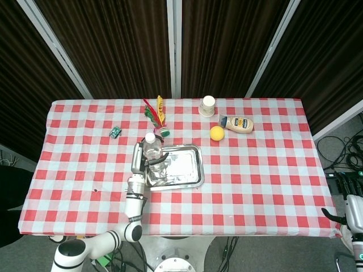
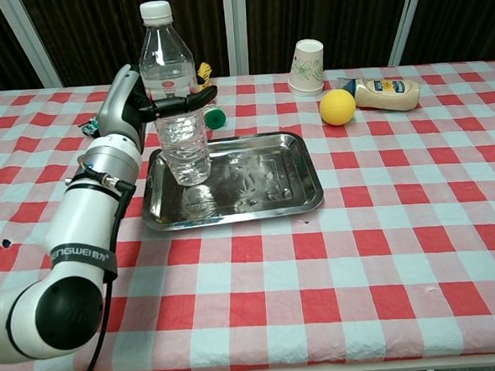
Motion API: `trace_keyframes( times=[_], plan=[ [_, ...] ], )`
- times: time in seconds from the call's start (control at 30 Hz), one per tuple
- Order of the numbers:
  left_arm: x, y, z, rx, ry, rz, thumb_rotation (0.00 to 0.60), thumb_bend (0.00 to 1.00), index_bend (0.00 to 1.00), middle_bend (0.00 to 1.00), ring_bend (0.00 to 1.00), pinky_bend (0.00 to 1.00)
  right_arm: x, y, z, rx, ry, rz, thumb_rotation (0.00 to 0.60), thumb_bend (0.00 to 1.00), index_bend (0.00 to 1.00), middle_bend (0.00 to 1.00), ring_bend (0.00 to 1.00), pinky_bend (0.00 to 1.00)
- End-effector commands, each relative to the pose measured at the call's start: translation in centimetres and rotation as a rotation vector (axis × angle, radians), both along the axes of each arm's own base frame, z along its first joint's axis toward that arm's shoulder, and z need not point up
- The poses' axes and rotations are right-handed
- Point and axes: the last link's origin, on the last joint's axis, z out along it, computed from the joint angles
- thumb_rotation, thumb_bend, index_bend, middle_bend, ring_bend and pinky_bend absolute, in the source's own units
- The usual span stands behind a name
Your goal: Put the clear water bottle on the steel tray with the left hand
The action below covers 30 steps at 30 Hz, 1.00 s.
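Observation:
The clear water bottle (image 2: 175,106) with a white cap stands upright over the left part of the steel tray (image 2: 260,180). My left hand (image 2: 129,96) grips it around the middle from the left, fingers (image 2: 182,103) wrapped across the label. The bottle's base is at the tray floor; I cannot tell whether it touches. From the head view the bottle (image 1: 151,154) and left hand (image 1: 136,160) sit at the tray's (image 1: 184,170) left end. My right hand (image 1: 353,214) shows only partly, off the table's right front corner, its fingers unclear.
Behind the tray lie a feathered toy with a green base (image 2: 215,117) and a paper cup (image 2: 309,64). A yellow ball (image 2: 337,107) and a mayonnaise bottle (image 2: 386,93) sit at the back right. A small green object (image 1: 115,132) lies at the far left.

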Motion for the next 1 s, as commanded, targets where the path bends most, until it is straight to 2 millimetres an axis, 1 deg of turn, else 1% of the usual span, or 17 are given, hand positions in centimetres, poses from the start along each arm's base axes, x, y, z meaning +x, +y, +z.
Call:
trace_keyframes(
  times=[0.03, 0.3, 0.4, 0.53, 0.63, 0.77, 0.8, 1.0],
  plan=[
    [-0.3, -0.1, 0.0, 0.002, 0.000, 0.006, 0.600, 0.19, 0.45, 0.53, 0.46, 0.54, 0.0, 0.0, 0.0, 0.001, -0.001, -0.001, 0.600, 0.10, 0.00, 0.05, 0.00, 0.00],
    [-1.1, -0.7, -0.3, -0.009, 0.008, 0.019, 0.600, 0.18, 0.45, 0.53, 0.45, 0.53, 0.0, -0.1, 0.0, 0.001, -0.009, -0.002, 0.600, 0.10, 0.00, 0.05, 0.00, 0.00],
    [-1.4, -0.9, -0.4, -0.014, 0.012, 0.024, 0.600, 0.16, 0.45, 0.52, 0.44, 0.52, 0.1, -0.1, 0.1, 0.000, -0.014, -0.001, 0.600, 0.10, 0.00, 0.05, 0.00, 0.00],
    [-1.4, -0.9, -0.4, -0.013, 0.018, 0.018, 0.600, 0.13, 0.43, 0.51, 0.43, 0.51, 0.1, -0.2, 0.1, 0.000, -0.016, -0.001, 0.600, 0.10, 0.00, 0.05, 0.00, 0.00],
    [-1.2, -0.8, -0.3, -0.012, 0.025, 0.006, 0.600, 0.10, 0.40, 0.46, 0.39, 0.46, 0.1, -0.2, 0.1, -0.001, -0.018, -0.001, 0.600, 0.10, 0.00, 0.05, 0.00, 0.00],
    [-1.0, -0.5, -0.2, -0.009, 0.031, -0.002, 0.600, 0.05, 0.33, 0.36, 0.29, 0.32, 0.1, -0.2, 0.1, 0.000, -0.020, -0.002, 0.600, 0.10, 0.00, 0.05, 0.00, 0.00],
    [-1.0, -0.5, -0.2, -0.007, 0.032, -0.002, 0.600, 0.05, 0.33, 0.36, 0.28, 0.31, 0.1, -0.2, 0.1, 0.001, -0.020, -0.002, 0.600, 0.10, 0.00, 0.05, 0.00, 0.00],
    [-1.1, -0.4, 0.2, 0.017, 0.040, -0.009, 0.600, 0.04, 0.32, 0.35, 0.27, 0.29, 0.1, -0.1, 0.1, 0.000, -0.022, -0.002, 0.600, 0.10, 0.00, 0.05, 0.00, 0.00]
  ],
)
